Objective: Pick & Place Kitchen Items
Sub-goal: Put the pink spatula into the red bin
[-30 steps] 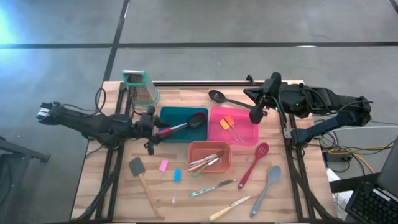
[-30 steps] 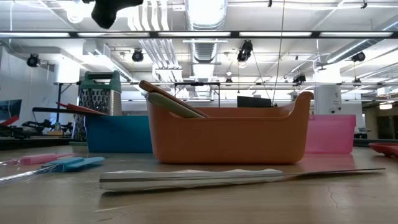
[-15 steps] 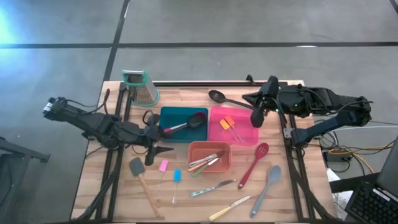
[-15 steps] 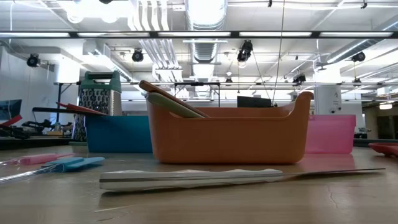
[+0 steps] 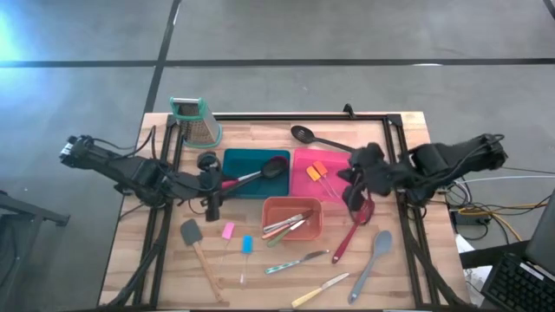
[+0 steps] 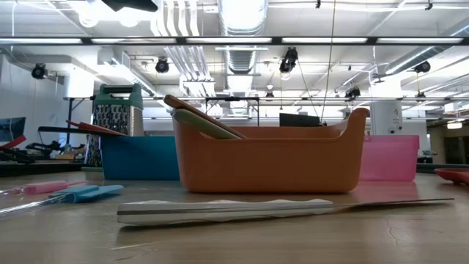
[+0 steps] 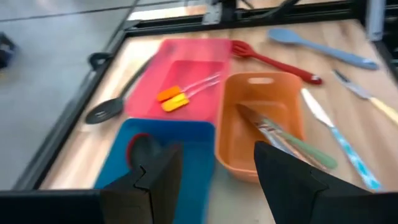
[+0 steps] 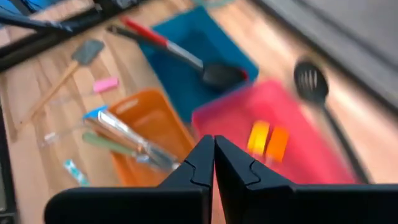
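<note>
With the red-handled black spoon (image 5: pixel 260 172) now resting in the blue tray (image 5: pixel 245 185), the left gripper (image 5: pixel 213 204) stands beside it, parted and empty, while the right gripper (image 5: pixel 351 196), shut and empty, has swung toward the red spoon (image 5: pixel 354 229).

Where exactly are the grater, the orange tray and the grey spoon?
grater (image 5: pixel 199 121), high view, at the back left of the table.
orange tray (image 5: pixel 291 205), high view, in front of the blue and pink trays.
grey spoon (image 5: pixel 380 243), high view, at the front right of the table.
</note>
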You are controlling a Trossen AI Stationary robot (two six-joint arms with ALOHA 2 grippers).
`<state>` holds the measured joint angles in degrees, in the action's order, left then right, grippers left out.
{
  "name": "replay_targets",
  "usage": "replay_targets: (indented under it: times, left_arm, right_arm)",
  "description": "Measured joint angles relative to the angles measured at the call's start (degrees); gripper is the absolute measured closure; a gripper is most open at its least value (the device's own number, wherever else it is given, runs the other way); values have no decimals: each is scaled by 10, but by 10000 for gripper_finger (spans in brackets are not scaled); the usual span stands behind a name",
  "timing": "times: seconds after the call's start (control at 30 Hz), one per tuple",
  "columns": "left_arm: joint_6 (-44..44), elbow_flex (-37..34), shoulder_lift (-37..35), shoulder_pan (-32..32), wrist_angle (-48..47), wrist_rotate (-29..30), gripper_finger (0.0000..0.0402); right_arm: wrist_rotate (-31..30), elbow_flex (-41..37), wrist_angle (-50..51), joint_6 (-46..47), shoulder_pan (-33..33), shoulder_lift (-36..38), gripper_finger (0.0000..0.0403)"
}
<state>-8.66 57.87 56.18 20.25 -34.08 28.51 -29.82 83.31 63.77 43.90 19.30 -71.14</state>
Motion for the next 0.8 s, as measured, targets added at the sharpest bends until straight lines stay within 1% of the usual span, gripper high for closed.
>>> replay_targets:
  times: [0.23,0.3,0.37,0.47,0.53,0.7,0.8]
  left_arm:
    - [0,0,0,0,0,62,197]
    - [-1,0,0,0,0,80,197]
    - [-25,0,0,0,0,91,197]
    - [-94,0,-1,-8,0,99,197]
    - [-128,0,-2,-17,-9,95,197]
    - [-181,0,-2,-26,-77,89,197]
    - [-187,0,-2,-26,-108,89,197]
  right_arm:
    - [1,0,137,257,96,-28,394]
    - [1,0,169,316,125,-32,394]
    - [1,0,196,368,149,-36,394]
    - [2,0,216,425,174,-37,394]
    - [1,0,216,445,182,-37,394]
    - [6,-3,219,469,203,-42,394]
    - [52,-6,233,511,214,-51,394]
